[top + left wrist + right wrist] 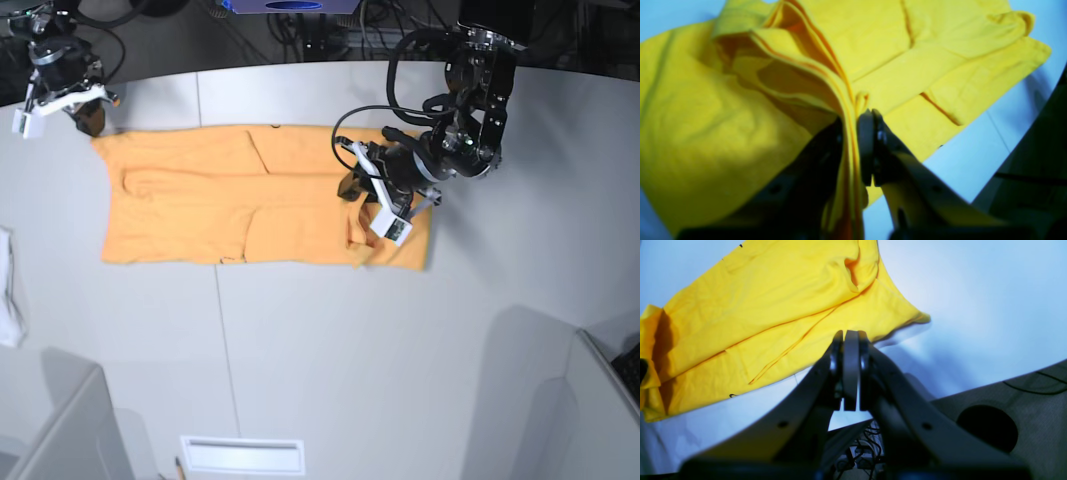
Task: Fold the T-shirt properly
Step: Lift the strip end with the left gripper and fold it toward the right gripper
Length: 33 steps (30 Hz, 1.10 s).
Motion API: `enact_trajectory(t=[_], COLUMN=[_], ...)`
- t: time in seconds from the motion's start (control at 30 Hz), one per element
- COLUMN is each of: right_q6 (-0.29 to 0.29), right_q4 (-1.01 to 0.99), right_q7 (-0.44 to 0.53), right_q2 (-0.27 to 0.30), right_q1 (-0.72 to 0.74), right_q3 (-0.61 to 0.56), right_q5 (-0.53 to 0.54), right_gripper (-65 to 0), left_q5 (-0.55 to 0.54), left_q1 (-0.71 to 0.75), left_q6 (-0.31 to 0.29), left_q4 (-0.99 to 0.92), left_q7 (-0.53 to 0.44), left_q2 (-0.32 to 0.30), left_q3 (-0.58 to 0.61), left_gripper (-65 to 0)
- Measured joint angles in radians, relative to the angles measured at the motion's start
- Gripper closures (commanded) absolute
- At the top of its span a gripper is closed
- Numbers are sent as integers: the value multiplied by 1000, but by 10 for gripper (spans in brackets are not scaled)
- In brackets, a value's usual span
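Note:
The light-orange T-shirt (200,210) lies along the back of the white table (330,350), folded into a long strip. It looks yellow in the wrist views. My left gripper (358,195) is over the strip's right part and is shut on a bunched fold of the T-shirt (706,116), lifting it slightly; in the left wrist view the left gripper (855,116) clamps several layers of cloth. My right gripper (88,118) hangs at the strip's far left corner. In the right wrist view the right gripper (851,335) is shut and empty, with the T-shirt (773,300) beyond it.
A white cloth (8,290) lies at the table's left edge. Grey panels stand at the front left (60,420) and front right (540,400). Cables and equipment (290,20) run behind the table's back edge.

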Motion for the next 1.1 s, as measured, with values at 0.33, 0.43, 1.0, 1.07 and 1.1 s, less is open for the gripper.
enact_trajectory(t=[0.33, 0.43, 1.0, 1.07, 1.1], right_q6=[0, 0, 0, 0, 0], right_q4=[0, -4, -14, -14, -14], right_q7=[0, 3, -82, -84, -87], right_q2=[0, 2, 5, 5, 5], right_q1=[3, 17, 73, 77, 77], right_q3=[0, 0, 3, 3, 3], right_q5=[0, 3, -3, 0, 0], right_gripper=[0, 0, 0, 0, 0], left_q5=[4, 4, 128, 126, 127], left_q1=[-26, -27, -50, -54, -53], left_q6=[6, 6, 6, 6, 6], left_q4=[-61, -61, -60, -59, -58], left_q7=[0, -3, 4, -2, -2], left_q2=[57, 79, 145, 149, 150], left_q3=[21, 18, 16, 18, 18], left_gripper=[0, 0, 0, 0, 0])
